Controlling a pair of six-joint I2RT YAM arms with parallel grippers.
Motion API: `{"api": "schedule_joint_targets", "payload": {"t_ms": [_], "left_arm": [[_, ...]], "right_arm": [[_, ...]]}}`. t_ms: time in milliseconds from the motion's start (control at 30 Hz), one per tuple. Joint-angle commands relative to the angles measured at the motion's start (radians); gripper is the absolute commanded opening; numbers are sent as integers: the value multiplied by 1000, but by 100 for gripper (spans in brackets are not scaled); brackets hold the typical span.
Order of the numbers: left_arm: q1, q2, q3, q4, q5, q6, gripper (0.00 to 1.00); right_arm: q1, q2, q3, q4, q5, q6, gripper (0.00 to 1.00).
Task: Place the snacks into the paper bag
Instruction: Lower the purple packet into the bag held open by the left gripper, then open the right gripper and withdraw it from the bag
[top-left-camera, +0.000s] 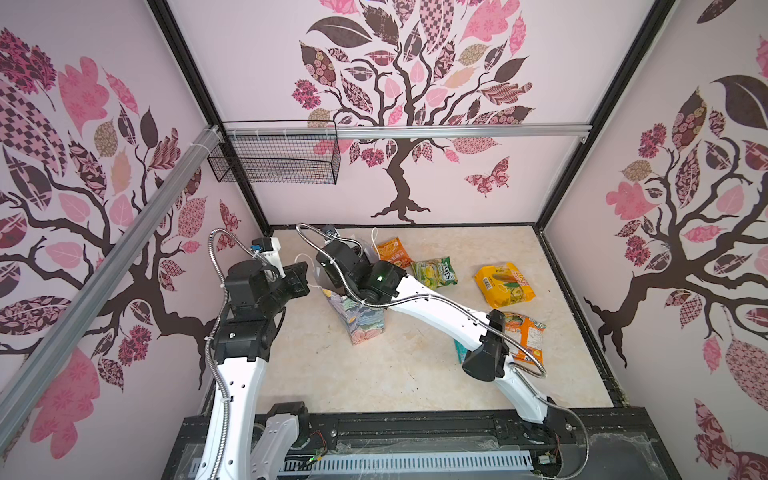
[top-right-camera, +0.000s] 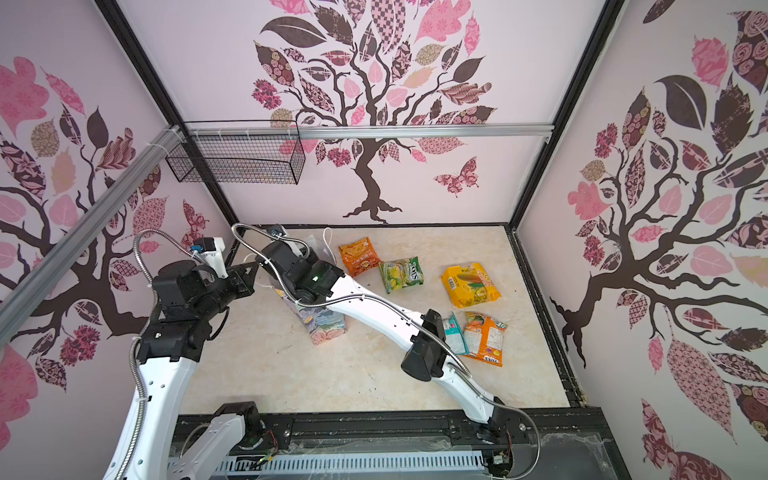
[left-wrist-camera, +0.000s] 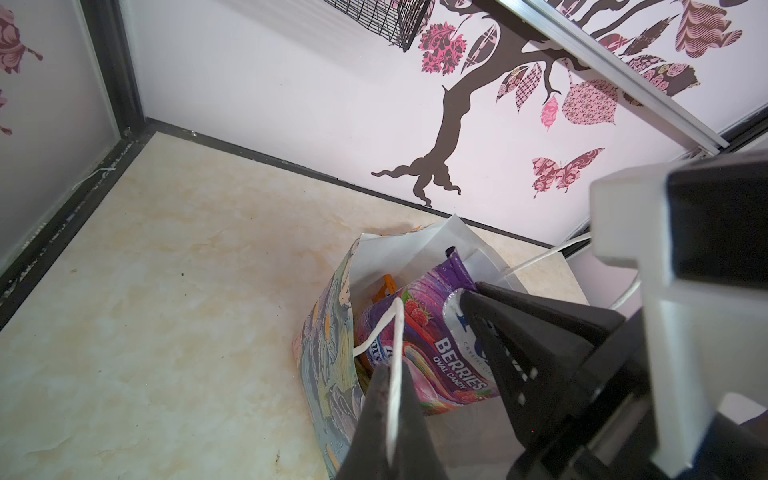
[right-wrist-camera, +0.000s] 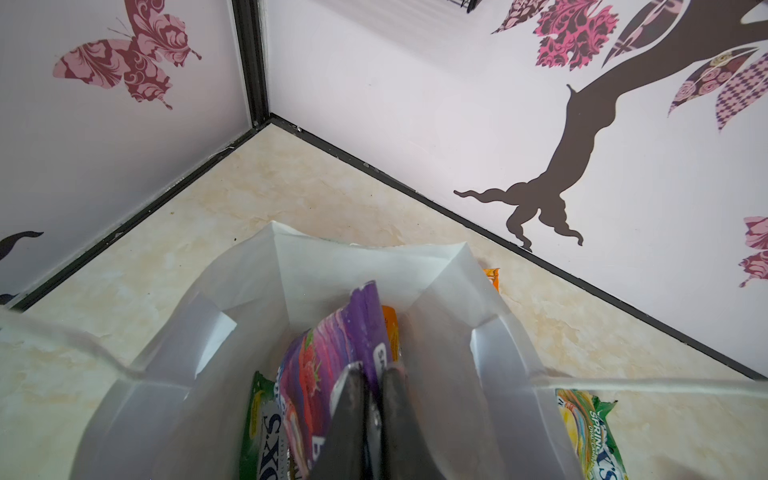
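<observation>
Where the right gripper pinches it, the glossy purple packet crinkles.

Eight snacks are counted in all. Five are seen lying on the one table: one orange packet, one green packet, one yellow packet, one orange-and-white packet and one teal packet (partly covered by an arm). Three are counted inside the one paper bag: one purple packet, a second green packet and a second orange packet (only a strip of it is shown). Two white cord handles are counted on the bag: one cord handle and another. One black wire basket is counted. Two grippers are counted, the left gripper and the right gripper.
</observation>
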Motion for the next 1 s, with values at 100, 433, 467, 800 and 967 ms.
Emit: {"api": "schedule_joint_targets", "payload": {"t_ms": [100, 433, 467, 800, 967], "left_arm": [[4, -8, -27, 15, -4, 9, 0], [4, -8, -27, 15, -4, 7, 0], [4, -8, -28, 15, -4, 7, 0], [4, -10, -27, 14, -5, 9, 0], [4, -10, -27, 14, -5, 9, 0]], "right_arm": [[-6, 15, 46, 17, -19, 20, 8], [-6, -6, 46, 21, -38, 22, 14], [-7, -5, 46, 18, -38, 22, 17], [-6, -17, 49, 25, -53, 28, 34], [-5, -35, 48, 21, -73, 31, 35]]}}
